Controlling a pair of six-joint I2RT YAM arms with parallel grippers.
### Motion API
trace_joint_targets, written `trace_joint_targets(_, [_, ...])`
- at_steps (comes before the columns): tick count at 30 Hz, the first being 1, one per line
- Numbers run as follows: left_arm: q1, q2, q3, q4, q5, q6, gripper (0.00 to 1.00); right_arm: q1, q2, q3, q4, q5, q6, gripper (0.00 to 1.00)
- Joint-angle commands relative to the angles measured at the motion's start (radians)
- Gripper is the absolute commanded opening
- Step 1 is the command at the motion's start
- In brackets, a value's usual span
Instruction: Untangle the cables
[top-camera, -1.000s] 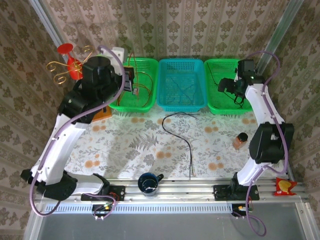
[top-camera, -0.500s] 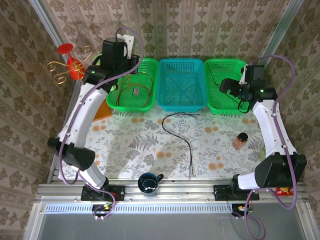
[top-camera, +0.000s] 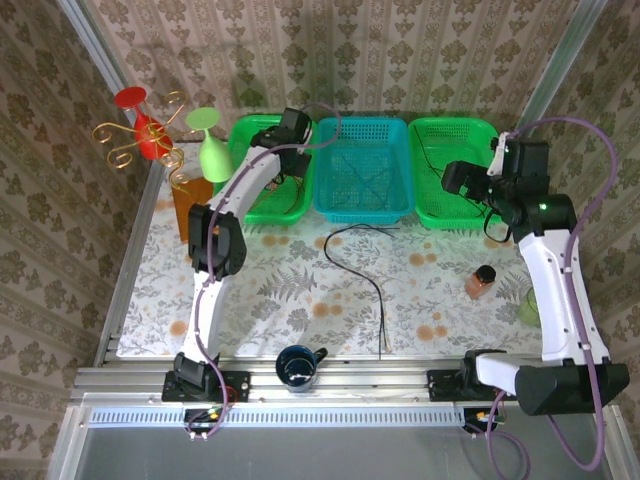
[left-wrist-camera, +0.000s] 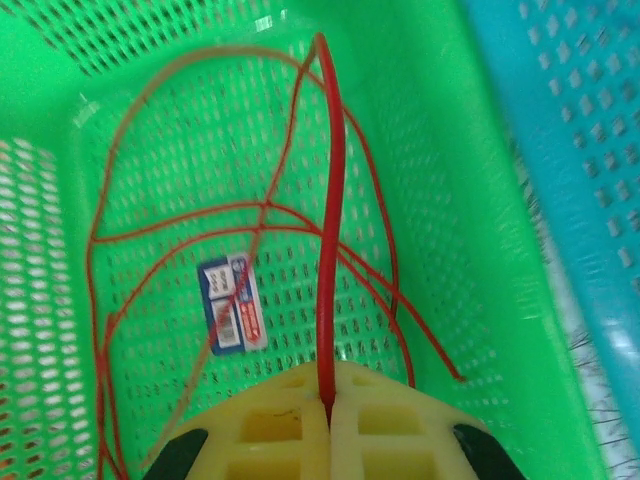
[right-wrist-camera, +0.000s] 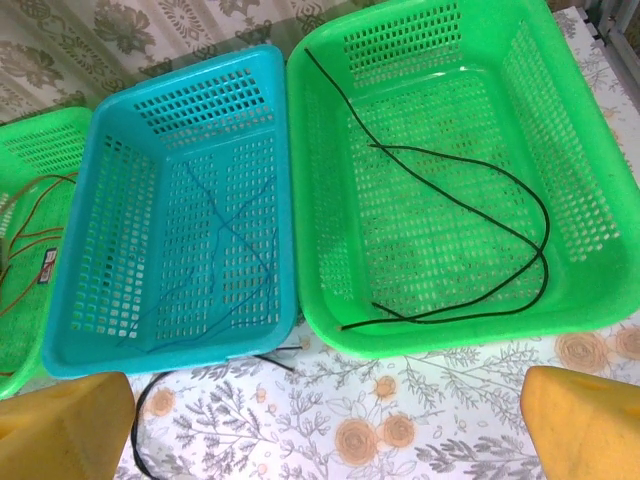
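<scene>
While the left fingers (left-wrist-camera: 285, 425) clamp the red cable (left-wrist-camera: 331, 220), which runs straight ahead over the green basket (left-wrist-camera: 440, 160), the right fingers (right-wrist-camera: 60, 430) hang open, empty.

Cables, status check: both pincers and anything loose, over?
Left pincer shut on red cable over left green basket. Right pincer open by right green basket, black cable inside. On table: long black cable, loose.

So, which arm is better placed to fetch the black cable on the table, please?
Right: the right hand is open and empty, while the left hand is shut on the red cable.
</scene>
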Motion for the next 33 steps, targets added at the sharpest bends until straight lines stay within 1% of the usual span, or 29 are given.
trace_joint_targets(1, [0.036, -0.004, 0.034, -0.028, 0.022, -0.053, 0.0, 0.004, -0.053, 0.028, -0.061, -0.02, -0.014, 1.0])
trace_joint_targets(3, [0.052, 0.012, 0.028, -0.038, 0.049, -0.084, 0.0, 0.004, -0.065, 0.028, -0.074, -0.02, -0.014, 1.0])
trace_joint_targets(5, [0.073, 0.02, 0.04, -0.052, 0.111, -0.101, 0.0, 0.007, -0.07, 0.029, -0.096, -0.021, -0.006, 1.0])
trace_joint_targets(6, [0.079, 0.02, 0.06, -0.066, 0.134, -0.103, 0.04, 0.01, -0.069, 0.027, -0.107, -0.018, 0.001, 1.0])
trace_joint_targets(7, [0.083, 0.019, 0.093, -0.087, 0.155, -0.104, 0.11, 0.017, -0.066, 0.025, -0.123, -0.017, 0.005, 1.0])
trace_joint_targets(8, [0.084, 0.016, 0.128, -0.106, 0.157, -0.103, 0.22, 0.024, -0.063, 0.021, -0.14, -0.017, 0.012, 1.0])
trace_joint_targets(9, [0.085, 0.01, 0.151, -0.117, 0.156, -0.102, 0.33, 0.033, -0.061, 0.015, -0.151, -0.017, 0.02, 1.0])
trace_joint_targets(10, [0.084, -0.001, 0.161, -0.121, 0.158, -0.099, 0.47, 0.045, -0.059, 0.006, -0.162, -0.019, 0.033, 1.0])
trace_joint_targets(11, [0.084, -0.013, 0.165, -0.122, 0.162, -0.098, 0.58, 0.061, -0.061, -0.006, -0.168, -0.021, 0.048, 1.0])
trace_joint_targets(12, [0.085, -0.023, 0.164, -0.124, 0.163, -0.098, 0.65, 0.078, -0.063, -0.017, -0.172, -0.015, 0.061, 1.0])
trace_joint_targets(14, [0.084, -0.046, 0.164, -0.133, 0.158, -0.104, 0.72, 0.124, -0.069, -0.044, -0.18, 0.009, 0.093, 1.0])
trace_joint_targets(15, [0.085, -0.056, 0.164, -0.138, 0.156, -0.105, 0.72, 0.141, -0.069, -0.054, -0.188, 0.019, 0.109, 1.0])
trace_joint_targets(19, [0.071, -0.12, 0.159, -0.15, 0.168, -0.113, 0.71, 0.222, -0.055, -0.102, -0.235, 0.058, 0.142, 0.94])
trace_joint_targets(22, [0.03, -0.201, 0.123, -0.136, 0.179, -0.113, 0.7, 0.285, -0.056, -0.184, -0.247, 0.059, 0.184, 0.89])
trace_joint_targets(24, [-0.007, -0.271, 0.057, -0.108, 0.186, -0.113, 0.7, 0.337, -0.067, -0.257, -0.24, 0.056, 0.216, 0.84])
trace_joint_targets(25, [-0.041, -0.315, 0.005, -0.088, 0.187, -0.115, 0.7, 0.362, -0.073, -0.294, -0.235, 0.057, 0.234, 0.79])
trace_joint_targets(27, [-0.082, -0.41, -0.115, -0.039, 0.189, -0.141, 0.7, 0.425, -0.083, -0.36, -0.228, 0.058, 0.268, 0.73])
trace_joint_targets(31, [-0.17, -0.624, -0.452, 0.135, 0.196, -0.233, 0.69, 0.543, -0.09, -0.467, -0.219, 0.083, 0.336, 0.59])
trace_joint_targets(33, [-0.214, -0.715, -0.606, 0.213, 0.186, -0.283, 0.69, 0.595, -0.084, -0.511, -0.204, 0.083, 0.36, 0.55])
